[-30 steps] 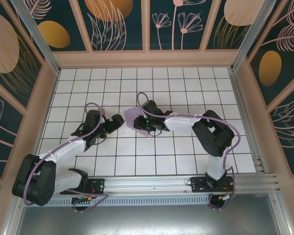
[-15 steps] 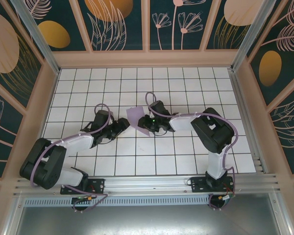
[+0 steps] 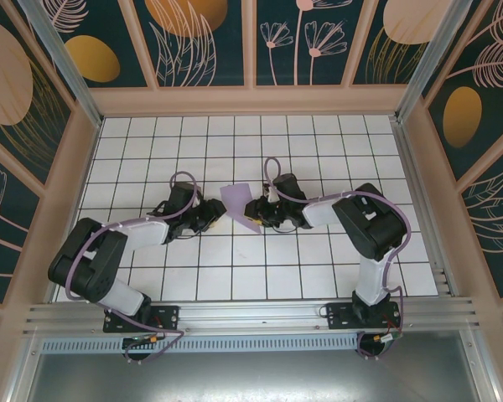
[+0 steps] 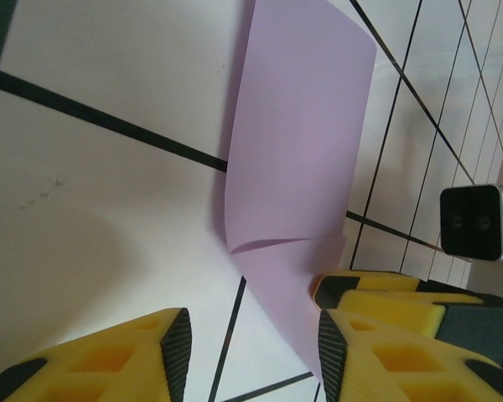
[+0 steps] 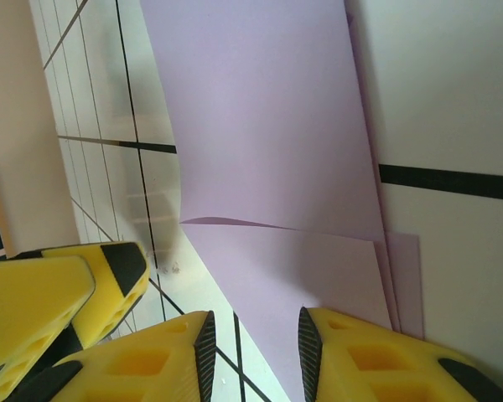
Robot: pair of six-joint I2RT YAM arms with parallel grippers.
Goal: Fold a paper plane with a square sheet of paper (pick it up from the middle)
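Jaws of left gripper [image 4: 251, 335] standing apart just short of one edge of the square sheet of paper [image 4: 298, 167], right gripper [image 5: 253, 331] jaws narrowly apart with the sheet between them, firm hold not confirmable, sheet doubled over, partly raised, at table [image 3: 318, 151] centre, clear of all edges.

A white counter [image 3: 318, 142] ruled in black squares lies evenly lit; pale pink framing [image 3: 251, 100] borders it; dark teal wall panels [image 3: 201, 42] carry gold ovals and line-drawn leaves; aluminium rails [image 3: 260, 314] line the near edge.
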